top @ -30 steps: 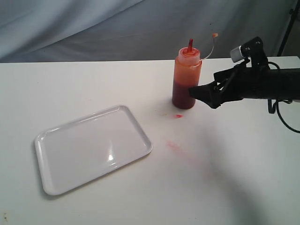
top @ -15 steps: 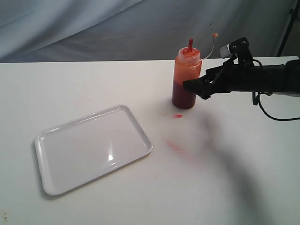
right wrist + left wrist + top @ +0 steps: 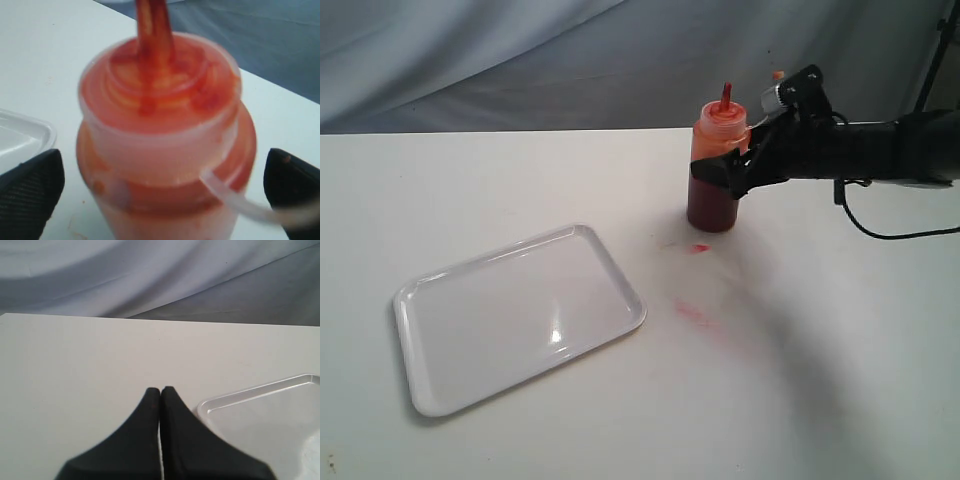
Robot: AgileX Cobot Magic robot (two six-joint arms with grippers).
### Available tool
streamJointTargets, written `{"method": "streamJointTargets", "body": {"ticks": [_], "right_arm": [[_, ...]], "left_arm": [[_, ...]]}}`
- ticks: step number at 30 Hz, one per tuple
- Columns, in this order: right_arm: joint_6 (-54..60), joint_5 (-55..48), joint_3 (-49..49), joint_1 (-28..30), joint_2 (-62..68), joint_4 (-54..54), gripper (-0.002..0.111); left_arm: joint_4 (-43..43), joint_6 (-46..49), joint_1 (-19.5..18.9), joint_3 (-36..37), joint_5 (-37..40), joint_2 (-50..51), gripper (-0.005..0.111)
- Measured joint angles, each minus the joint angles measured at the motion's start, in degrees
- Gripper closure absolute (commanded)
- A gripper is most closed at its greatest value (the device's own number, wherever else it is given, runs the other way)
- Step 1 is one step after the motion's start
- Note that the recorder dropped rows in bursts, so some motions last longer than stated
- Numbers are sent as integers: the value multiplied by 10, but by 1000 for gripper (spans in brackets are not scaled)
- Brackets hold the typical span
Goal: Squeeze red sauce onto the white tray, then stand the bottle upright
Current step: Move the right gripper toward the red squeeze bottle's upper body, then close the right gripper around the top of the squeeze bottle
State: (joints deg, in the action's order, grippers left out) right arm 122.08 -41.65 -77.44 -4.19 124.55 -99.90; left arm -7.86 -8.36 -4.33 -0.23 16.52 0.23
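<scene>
Orange-tinted bottle [image 3: 712, 205] stands upright toward far edge of table [image 3: 470, 180]; right gripper [image 3: 162, 185] straddles it, jaws wide. Left gripper [image 3: 160, 392] pinched closed, empty.

glossy white plastic tray [image 3: 510, 320], translucent plastic bottle [image 3: 718, 165], matt white table [image 3: 470, 190].

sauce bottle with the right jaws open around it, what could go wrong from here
1. The squeeze bottle stands uncapped, its cap tether close to one of the open jaws of the right gripper; closing could pinch or snag it.
2. A firm squeeze here might spurt sauce onto the table, which already shows red smears, since the white tray lies well away.
</scene>
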Motion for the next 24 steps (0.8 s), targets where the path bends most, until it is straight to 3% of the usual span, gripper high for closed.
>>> {"method": "streamJointTargets", "body": {"ticks": [9,24], "right_arm": [[0,85,-30,-36,0,0,3],[0,98,-30,-37,40,0,10]], "left_arm": [[0,0,0,0,0,0,106],[0,0,0,0,0,0,106]]}}
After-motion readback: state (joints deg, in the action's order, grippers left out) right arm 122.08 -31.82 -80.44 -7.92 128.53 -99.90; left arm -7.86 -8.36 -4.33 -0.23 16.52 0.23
